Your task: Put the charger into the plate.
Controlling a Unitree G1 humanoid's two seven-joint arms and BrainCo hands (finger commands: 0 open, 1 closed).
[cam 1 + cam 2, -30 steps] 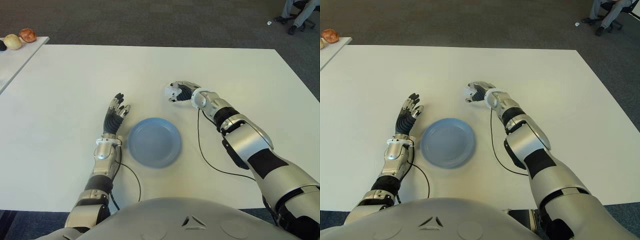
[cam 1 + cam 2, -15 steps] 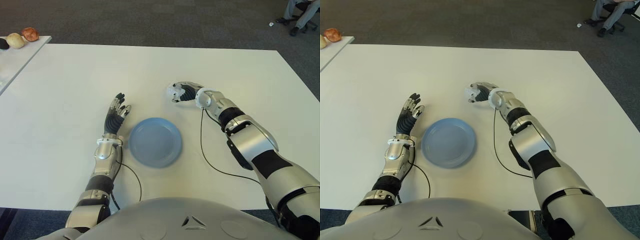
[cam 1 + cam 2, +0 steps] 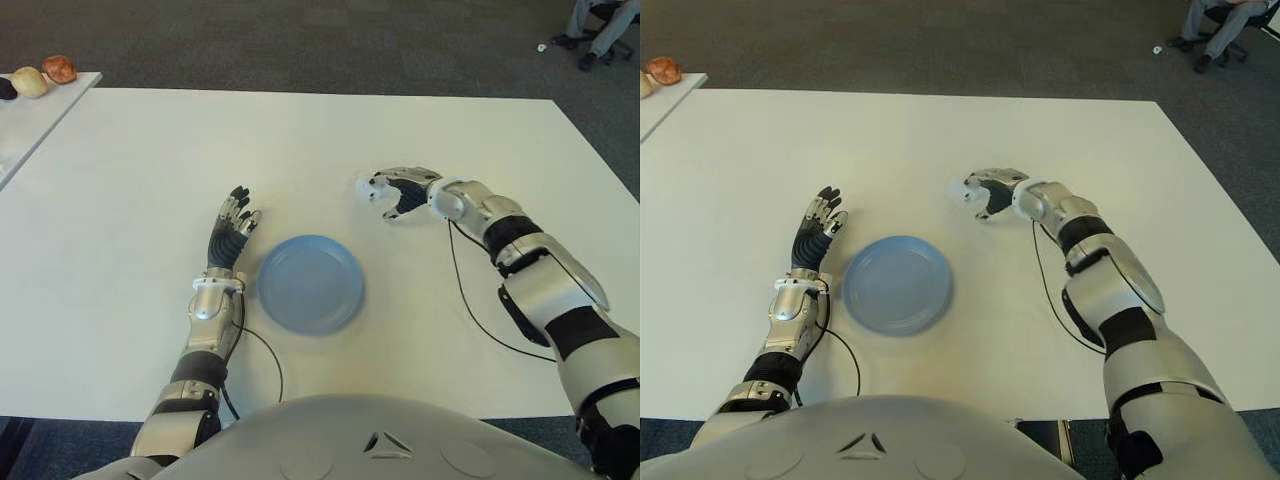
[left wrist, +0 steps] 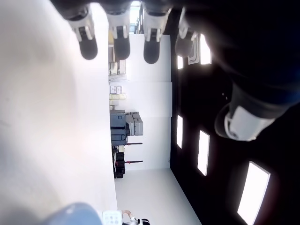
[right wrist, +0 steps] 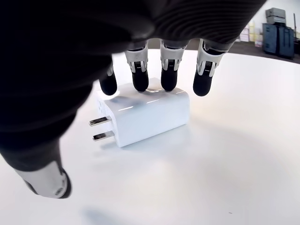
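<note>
The white charger (image 5: 150, 117), a block with two metal prongs, lies flat on the white table (image 3: 150, 150). In the eye views the charger (image 3: 366, 186) shows to the right of and beyond the blue plate (image 3: 310, 285), which holds nothing. My right hand (image 3: 395, 192) arches over the charger. Its fingertips (image 5: 168, 79) touch the block's far top edge, while the thumb (image 5: 47, 183) hangs apart from it. My left hand (image 3: 235, 225) shows just left of the plate with its fingers straight and nothing in them.
A black cable (image 3: 480, 320) trails from my right wrist across the table. A second table at the far left carries round food items (image 3: 45, 75). A person's legs (image 3: 600, 20) and a chair show on the carpet at the far right.
My right hand has moved to the right, away from the plate, and the charger at its fingertips has shifted the same way. The left hand and the plate have not moved.
</note>
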